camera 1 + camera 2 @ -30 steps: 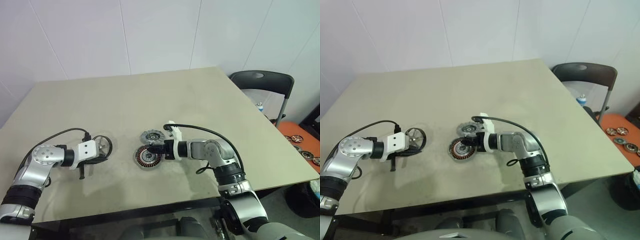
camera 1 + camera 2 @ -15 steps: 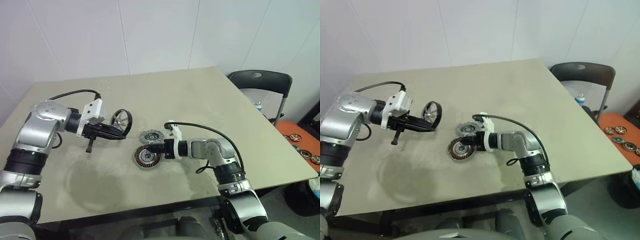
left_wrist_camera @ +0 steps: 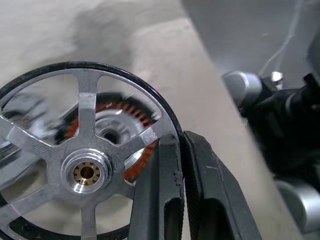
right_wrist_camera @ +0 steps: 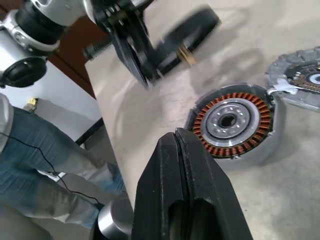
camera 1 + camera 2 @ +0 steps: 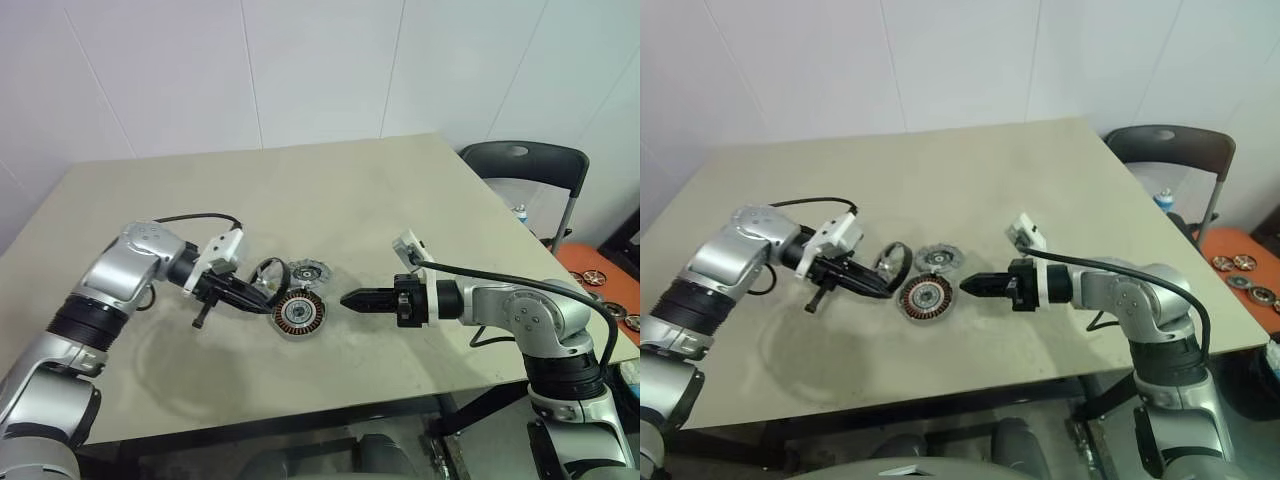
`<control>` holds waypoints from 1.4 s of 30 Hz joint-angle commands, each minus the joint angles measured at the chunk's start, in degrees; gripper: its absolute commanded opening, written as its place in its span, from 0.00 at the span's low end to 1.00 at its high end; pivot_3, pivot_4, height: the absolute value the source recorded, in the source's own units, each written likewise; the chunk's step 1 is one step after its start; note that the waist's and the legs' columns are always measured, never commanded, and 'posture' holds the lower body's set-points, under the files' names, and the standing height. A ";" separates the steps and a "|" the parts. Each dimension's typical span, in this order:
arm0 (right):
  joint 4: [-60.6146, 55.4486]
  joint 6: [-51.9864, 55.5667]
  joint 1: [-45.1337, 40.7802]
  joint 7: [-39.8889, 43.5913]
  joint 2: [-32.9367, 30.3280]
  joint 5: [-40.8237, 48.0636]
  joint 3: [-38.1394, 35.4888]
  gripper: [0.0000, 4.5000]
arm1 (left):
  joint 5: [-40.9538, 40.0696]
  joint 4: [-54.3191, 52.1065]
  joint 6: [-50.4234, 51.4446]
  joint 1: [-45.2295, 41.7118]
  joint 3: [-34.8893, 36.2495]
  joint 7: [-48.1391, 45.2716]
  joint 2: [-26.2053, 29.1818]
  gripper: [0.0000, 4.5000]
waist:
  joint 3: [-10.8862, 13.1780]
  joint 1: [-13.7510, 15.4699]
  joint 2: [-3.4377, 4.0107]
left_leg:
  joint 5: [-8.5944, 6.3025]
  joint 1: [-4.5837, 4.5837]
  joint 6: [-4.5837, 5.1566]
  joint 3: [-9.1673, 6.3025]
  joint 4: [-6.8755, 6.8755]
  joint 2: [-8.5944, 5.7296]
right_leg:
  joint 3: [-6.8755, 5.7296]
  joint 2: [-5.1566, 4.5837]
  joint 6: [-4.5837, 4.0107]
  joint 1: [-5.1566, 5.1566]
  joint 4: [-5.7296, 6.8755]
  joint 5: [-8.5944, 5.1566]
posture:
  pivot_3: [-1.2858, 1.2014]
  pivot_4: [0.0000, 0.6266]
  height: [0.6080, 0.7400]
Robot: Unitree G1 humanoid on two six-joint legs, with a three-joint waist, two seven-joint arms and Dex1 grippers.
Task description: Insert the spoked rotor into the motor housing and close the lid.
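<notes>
Step in hand: rotor insertion. The spoked rotor [image 5: 267, 275] is gripped by its rim in the closed left hand [image 5: 262, 303], tilted on edge just beside the motor housing [image 5: 299, 313], hub axis slanting toward it. The housing lies flat on the desk [image 5: 400, 200], windings up, lid [image 5: 307, 271] just behind. The right hand [image 5: 347, 299] is shut, empty, nearby. Next, judged: rotor levelled, centred, lowered.
</notes>
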 commanded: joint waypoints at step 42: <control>-7.03 -1.73 8.12 -14.69 5.01 2.42 -0.82 0.00 | -1.85 21.02 -12.00 -18.65 -25.25 -0.22 -8.32 0.01 | 0.05 2.96 -0.05 | -0.17 0.02 0.31 -0.01 0.72 -0.09 | -0.03 0.00 0.34 0.56 -0.26 0.14 | 0.52 0.00 1.00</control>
